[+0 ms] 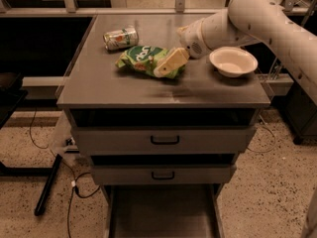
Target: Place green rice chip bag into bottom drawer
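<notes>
One smooth cream claw (169, 65) at the crinkled glossy green rice chip bag (138, 57), grip state unclear.

A small green and silver can (120, 37) lies on its side at the upper left of the grey table top (124, 90). A white bowl (233, 62) sits on the right, near the gripper (170, 64) in the middle. Below are the top drawer (124, 142) and the middle drawer (198, 175), each with a black handle. Wires (74, 186) lie on the spotted floor (277, 182) at the lower left.

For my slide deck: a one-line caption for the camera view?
Gripper at the chip bag on the cabinet top, bottom drawer open below.
</notes>
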Robot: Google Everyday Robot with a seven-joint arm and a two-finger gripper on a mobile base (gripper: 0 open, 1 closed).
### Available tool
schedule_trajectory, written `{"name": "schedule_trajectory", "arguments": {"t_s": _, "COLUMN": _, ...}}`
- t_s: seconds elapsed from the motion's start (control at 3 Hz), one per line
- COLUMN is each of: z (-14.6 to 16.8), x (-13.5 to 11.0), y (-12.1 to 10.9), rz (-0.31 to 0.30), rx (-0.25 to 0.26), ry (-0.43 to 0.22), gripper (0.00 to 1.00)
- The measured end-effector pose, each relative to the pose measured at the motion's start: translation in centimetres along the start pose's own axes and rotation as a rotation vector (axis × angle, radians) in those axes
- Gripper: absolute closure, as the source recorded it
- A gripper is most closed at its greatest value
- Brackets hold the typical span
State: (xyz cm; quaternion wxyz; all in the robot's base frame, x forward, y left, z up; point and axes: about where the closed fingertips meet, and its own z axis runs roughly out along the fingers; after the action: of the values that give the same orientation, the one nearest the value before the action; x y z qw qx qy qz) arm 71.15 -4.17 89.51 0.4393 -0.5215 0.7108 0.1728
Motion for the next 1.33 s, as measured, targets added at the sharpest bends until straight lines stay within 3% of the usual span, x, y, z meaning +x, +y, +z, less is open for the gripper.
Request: {"name": "schedule_trajectory", "arguments": {"t_s": 1.33, "z": 2.4, "x": 1.5, "y": -0.6, "rz": 0.071, "rx": -0.026, "ry": 0.040, "gripper": 0.00}}
